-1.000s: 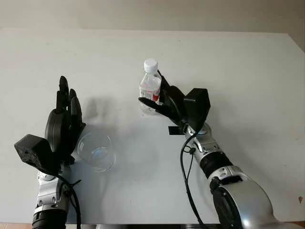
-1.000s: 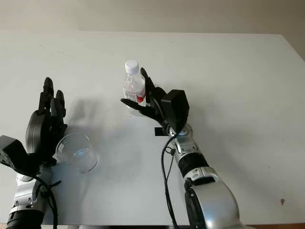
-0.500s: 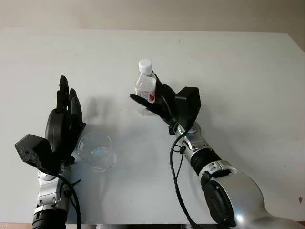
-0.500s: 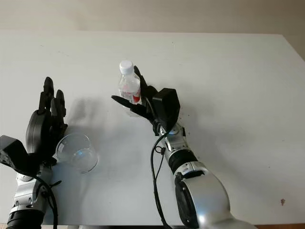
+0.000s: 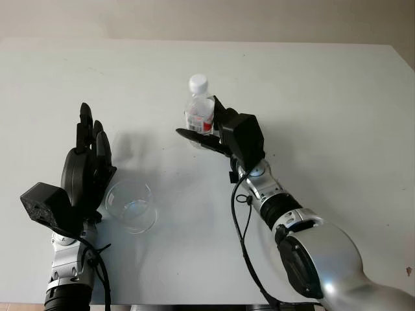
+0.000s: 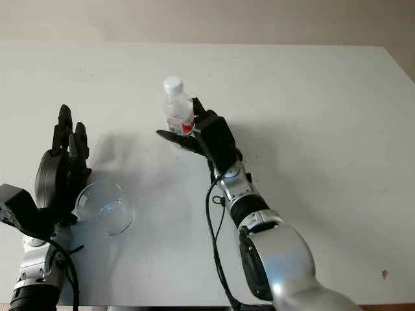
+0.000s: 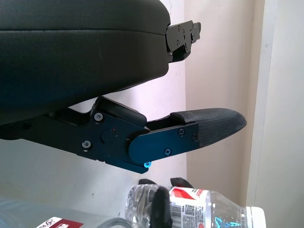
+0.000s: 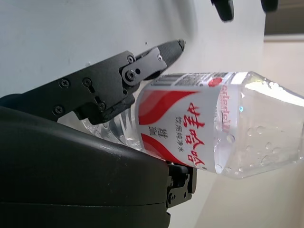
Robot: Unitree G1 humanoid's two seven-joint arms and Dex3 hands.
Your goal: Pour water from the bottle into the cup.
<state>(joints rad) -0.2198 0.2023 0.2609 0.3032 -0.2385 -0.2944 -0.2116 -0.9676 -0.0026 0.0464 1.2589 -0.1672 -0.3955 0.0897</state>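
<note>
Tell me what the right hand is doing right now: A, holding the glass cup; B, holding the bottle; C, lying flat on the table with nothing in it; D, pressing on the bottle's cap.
B: the right hand has its fingers wrapped around the labelled body of the bottle, while the cup sits apart on the table beside the open left hand.

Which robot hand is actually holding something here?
The right robot hand, closed around the clear plastic water bottle with its white cap on. The left robot hand is open beside the clear glass cup.
</note>
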